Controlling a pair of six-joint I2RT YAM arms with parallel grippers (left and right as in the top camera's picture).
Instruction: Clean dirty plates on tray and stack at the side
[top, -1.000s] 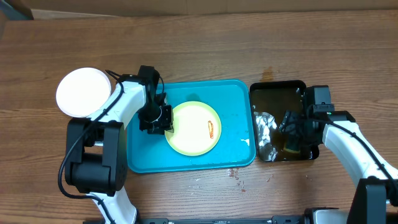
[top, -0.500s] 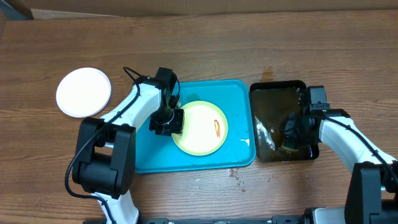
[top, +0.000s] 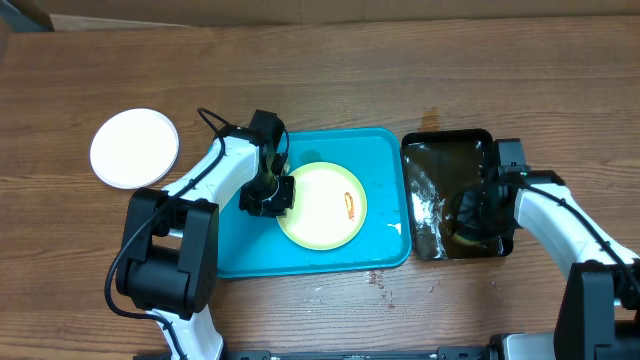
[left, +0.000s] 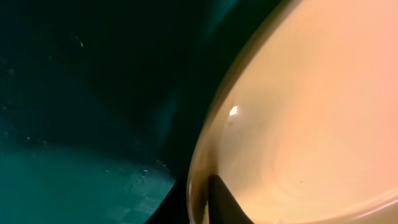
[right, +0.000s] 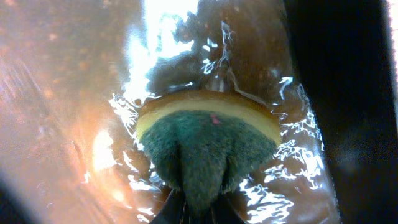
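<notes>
One pale yellow-green dirty plate (top: 322, 205) lies on the turquoise tray (top: 380, 150), with a reddish sauce smear (top: 349, 205) right of its middle. My left gripper (top: 272, 196) is shut on the plate's left rim. In the left wrist view one finger sits on each side of the rim (left: 198, 186), and the left gripper (left: 202, 202) pinches it. A white plate (top: 134, 148) rests on the table at the far left. My right gripper (top: 468, 215) is in the black tray (top: 447, 140), shut on a green and yellow sponge (right: 205, 140) lying in brown water.
The black tray holds shiny brown liquid and stands right against the turquoise tray's right side. A few small drops (top: 380, 280) mark the wood in front of the trays. A cardboard edge (top: 300, 10) runs along the back.
The left arm pushed the yellow-green plate a little to the right, then closed on its rim. The right gripper closed on the sponge in the black tray.
</notes>
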